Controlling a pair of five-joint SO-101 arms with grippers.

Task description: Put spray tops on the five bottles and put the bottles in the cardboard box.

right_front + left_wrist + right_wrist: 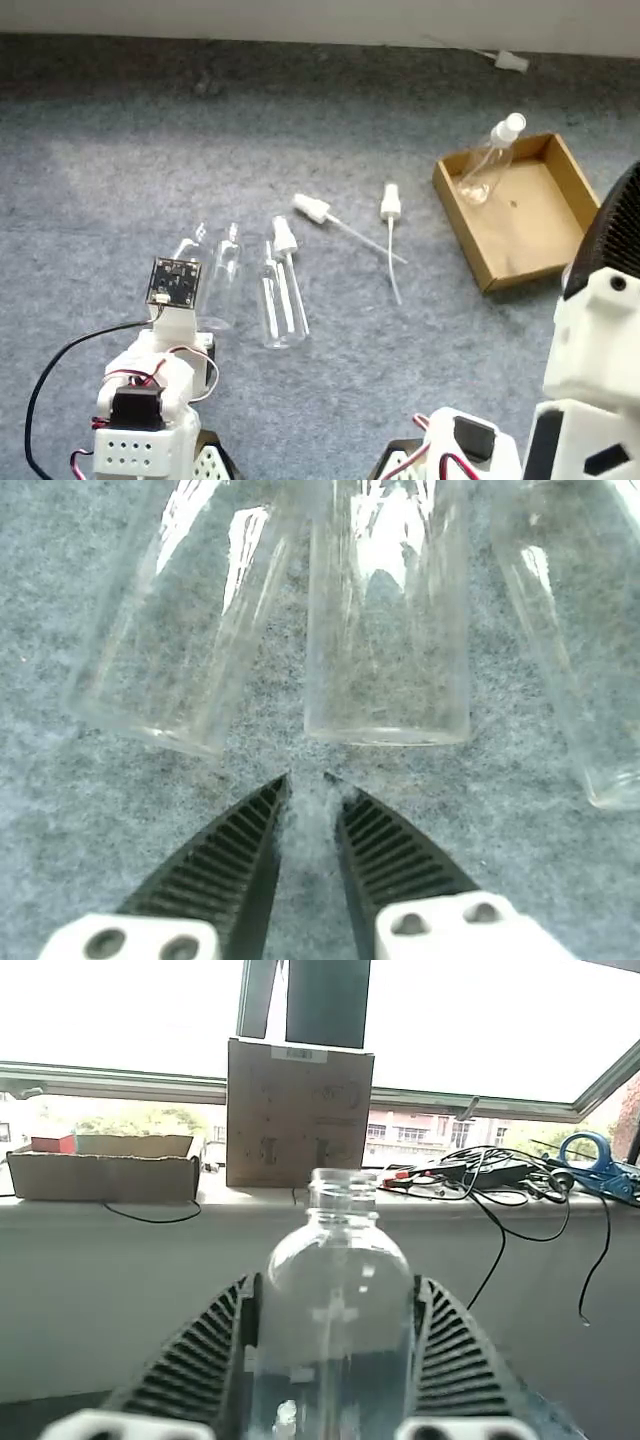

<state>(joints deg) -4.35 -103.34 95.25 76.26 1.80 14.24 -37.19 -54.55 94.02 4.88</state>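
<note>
One bottle boxed, one held uncapped, three waiting.

High view: a capped clear bottle is leant on the brown cardboard box, with loose white spray tops beside it. Left wrist view: the left gripper is parted a sliver, empty, and aimed at three lying clear bottles, probably for a pick. Right wrist view: the right gripper is clamped on an upright open-necked glass bottle, seemingly presented for capping.

White plastic shells. Left arm, at 7 o'clock, trails red wires and a looping black cable; right arm, at 4 o'clock, has a black ribbed cover.
</note>
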